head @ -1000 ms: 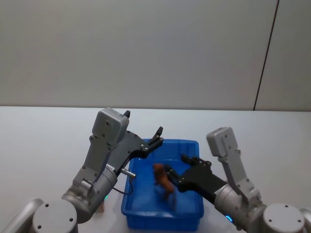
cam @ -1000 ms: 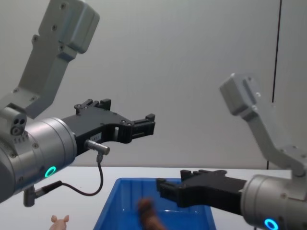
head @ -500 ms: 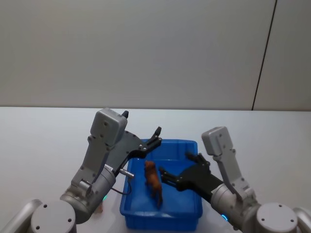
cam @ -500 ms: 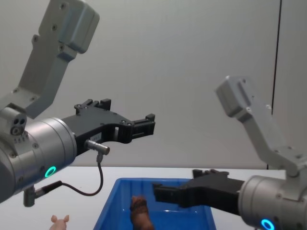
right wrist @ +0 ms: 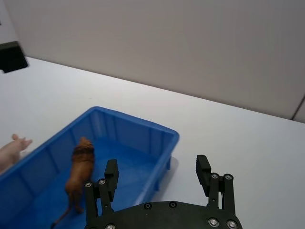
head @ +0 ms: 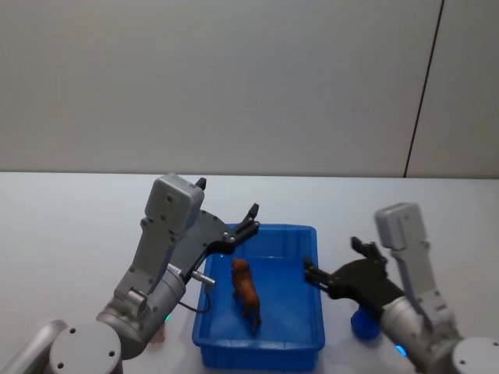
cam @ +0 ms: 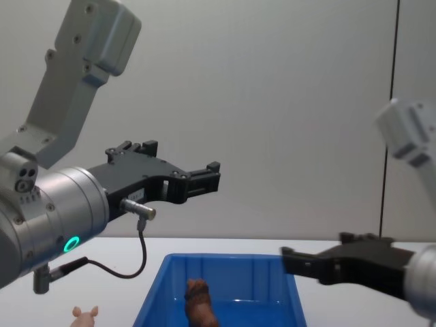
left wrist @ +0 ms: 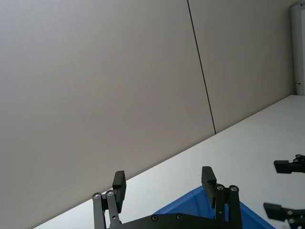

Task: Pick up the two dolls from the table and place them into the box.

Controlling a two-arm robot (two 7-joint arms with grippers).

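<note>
A brown lion doll [head: 245,292] [right wrist: 78,171] [cam: 201,306] stands upright inside the blue box [head: 261,340] [right wrist: 143,123] [cam: 157,300], toward its left half. A dark blue ball doll [head: 364,323] lies on the white table [head: 62,226] just right of the box, partly hidden by my right arm. My right gripper [head: 334,261] [right wrist: 157,165] [cam: 306,255] hovers open and empty over the box's right rim. My left gripper [head: 248,220] [left wrist: 163,177] [cam: 211,178] hangs open and empty above the box's far left corner.
A small pink animal toy [cam: 85,313] [right wrist: 12,148] lies on the table just left of the box. A grey wall stands behind the table. Bare tabletop stretches to the far left and far right.
The lion doll has dropped free of my right gripper and now stands in the box. My right gripper pulled back rightward to the box's right rim. My left arm stayed still.
</note>
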